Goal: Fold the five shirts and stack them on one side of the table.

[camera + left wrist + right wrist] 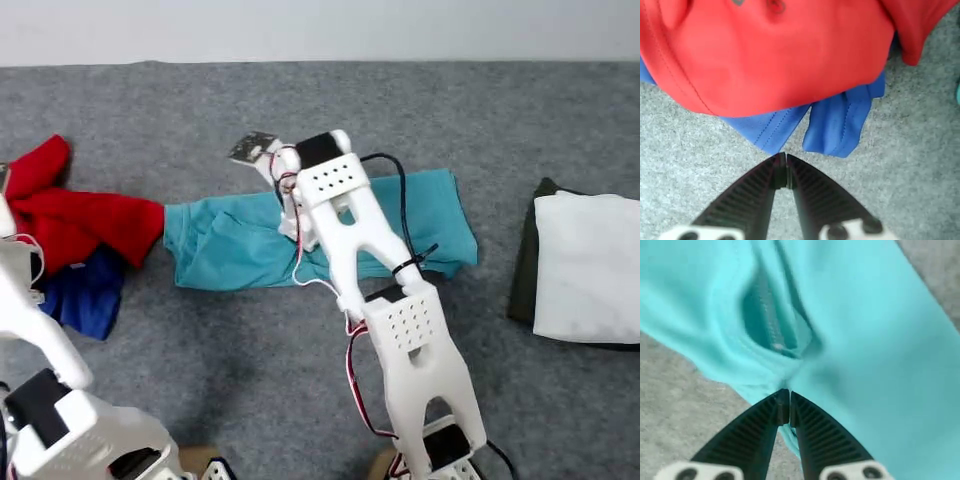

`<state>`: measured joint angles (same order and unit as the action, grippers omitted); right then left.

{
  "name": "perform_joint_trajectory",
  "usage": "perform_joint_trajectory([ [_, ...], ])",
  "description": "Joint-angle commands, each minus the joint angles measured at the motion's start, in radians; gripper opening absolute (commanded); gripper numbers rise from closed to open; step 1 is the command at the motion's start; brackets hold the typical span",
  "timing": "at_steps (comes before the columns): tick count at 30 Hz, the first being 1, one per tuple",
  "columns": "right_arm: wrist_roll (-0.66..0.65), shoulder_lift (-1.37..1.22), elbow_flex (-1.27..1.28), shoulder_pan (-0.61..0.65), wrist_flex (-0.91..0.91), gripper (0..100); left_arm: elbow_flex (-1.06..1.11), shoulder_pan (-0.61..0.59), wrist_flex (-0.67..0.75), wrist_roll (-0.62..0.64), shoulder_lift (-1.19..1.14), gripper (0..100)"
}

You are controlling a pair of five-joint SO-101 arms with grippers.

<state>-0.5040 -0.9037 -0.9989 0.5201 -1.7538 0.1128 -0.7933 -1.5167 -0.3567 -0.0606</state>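
Mid-table, high view: teal shirt [230, 245], laid crosswise and creased, bunched at its left end; right arm [350, 215] stretches over it from the near edge. Left edge of the table [500, 110]: red shirt [80, 220], crumpled, lying over a blue shirt [85, 295]. Right edge: white shirt [590, 265], folded, stacked on a dark shirt [525, 260]. Left wrist view: left gripper [782, 161], jaws closed on nothing, over bare table just short of the blue shirt's hem. Right wrist view: right gripper [784, 394], jaws closed with teal cloth puckered into the tips, apparently pinching a hem beside an open fold. Step in hand, by judgement: folding the teal shirt. To do it well: hold the pinch firm, lift only enough to clear the lower layer, carry the hem straight across so the edges line up, and lay it flat before letting go. The thin cloth may slip or drag the whole shirt.
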Motion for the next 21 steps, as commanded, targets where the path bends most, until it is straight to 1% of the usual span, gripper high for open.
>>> perform_joint_trajectory([
  [1, -0.003, 0.071, -0.058, -0.002, -0.041, 1.0, -0.005, 0.000, -0.011, 0.002, 0.018, 1],
  [4, 0.000, 0.067, -0.012, -0.038, -0.041, 1.0, -0.005, 0.000, -0.011, 0.002, 0.018, 1],
  [10, 0.000, 0.067, 0.164, -0.068, -0.039, 1.0, -0.005, 0.000, -0.011, 0.002, 0.018, 1],
  [16, -0.002, 0.068, 0.264, -0.041, -0.039, 1.0, -0.005, 0.002, -0.011, 0.002, 0.018, 1],
  [21, -0.002, 0.084, 0.281, -0.019, -0.042, 1.0, -0.005, 0.000, -0.011, 0.002, 0.018, 1],
])
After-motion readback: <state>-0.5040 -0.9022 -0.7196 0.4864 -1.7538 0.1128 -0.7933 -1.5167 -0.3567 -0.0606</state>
